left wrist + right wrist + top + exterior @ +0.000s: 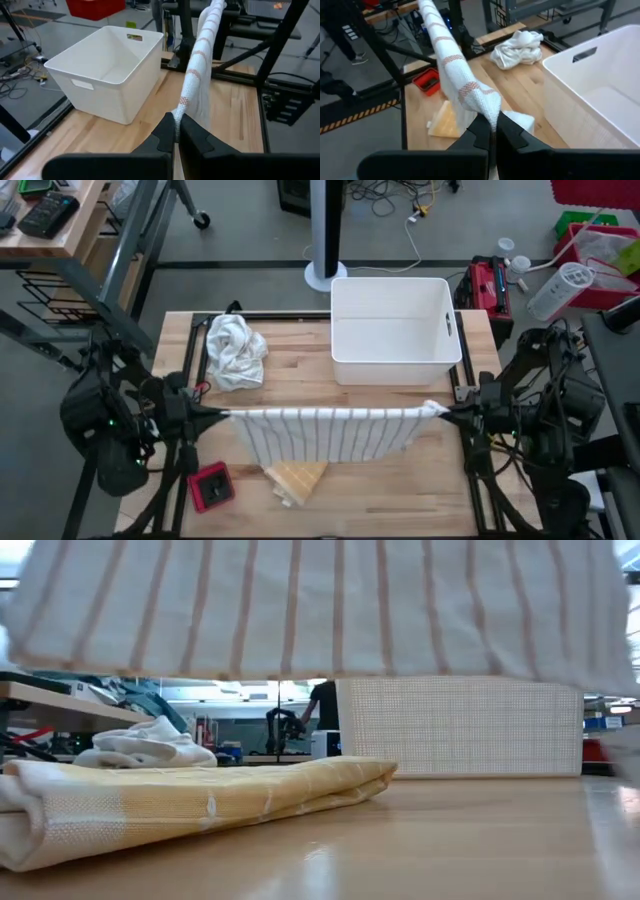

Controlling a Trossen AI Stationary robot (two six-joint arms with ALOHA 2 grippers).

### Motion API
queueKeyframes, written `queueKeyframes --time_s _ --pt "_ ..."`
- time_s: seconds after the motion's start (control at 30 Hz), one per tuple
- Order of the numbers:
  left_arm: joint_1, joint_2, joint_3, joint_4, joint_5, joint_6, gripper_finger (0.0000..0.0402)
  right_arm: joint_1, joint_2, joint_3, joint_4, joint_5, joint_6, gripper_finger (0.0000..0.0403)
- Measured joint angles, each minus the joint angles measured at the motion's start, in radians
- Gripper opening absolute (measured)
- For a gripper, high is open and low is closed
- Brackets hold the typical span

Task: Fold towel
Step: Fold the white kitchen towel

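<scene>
The striped towel (330, 432) hangs stretched crosswise in front of the white bin (395, 330), each end corner pinched by the closed left gripper (218, 416) and right gripper (446, 412).

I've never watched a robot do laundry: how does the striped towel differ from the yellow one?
The striped towel hangs stretched in the air between the left gripper and right gripper; the yellow towel lies on the table. The striped one is spread open, the yellow one folded. Both are woven cloth.
</scene>
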State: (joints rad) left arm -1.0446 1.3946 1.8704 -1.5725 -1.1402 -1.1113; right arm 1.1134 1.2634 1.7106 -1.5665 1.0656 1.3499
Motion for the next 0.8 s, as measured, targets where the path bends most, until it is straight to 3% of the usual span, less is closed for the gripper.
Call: queueKeyframes --time_s 0.1,0.23,0.4,0.5,0.67,0.8 --pt "-0.001 0.009 0.0 0.0 0.037 -0.002 0.0 0.001 0.021 0.018 0.014 -0.025 -0.009 0.0" --pt "-0.006 0.074 -0.022 0.003 0.147 -0.079 0.0 0.001 0.066 0.002 0.053 -0.159 0.015 0.0" --pt "-0.02 0.219 -0.063 0.037 0.356 -0.228 0.0 0.003 0.201 -0.034 0.135 -0.33 0.065 0.0" --pt "-0.046 0.325 -0.064 0.077 0.414 -0.303 0.0 0.03 0.293 -0.035 0.178 -0.399 0.127 0.0" --pt "-0.081 0.477 -0.018 0.213 0.595 -0.369 0.0 0.065 0.431 -0.035 0.363 -0.501 0.164 0.0" --pt "-0.115 0.566 0.016 0.334 0.62 -0.361 0.0 0.086 0.524 -0.035 0.52 -0.556 0.159 0.0"
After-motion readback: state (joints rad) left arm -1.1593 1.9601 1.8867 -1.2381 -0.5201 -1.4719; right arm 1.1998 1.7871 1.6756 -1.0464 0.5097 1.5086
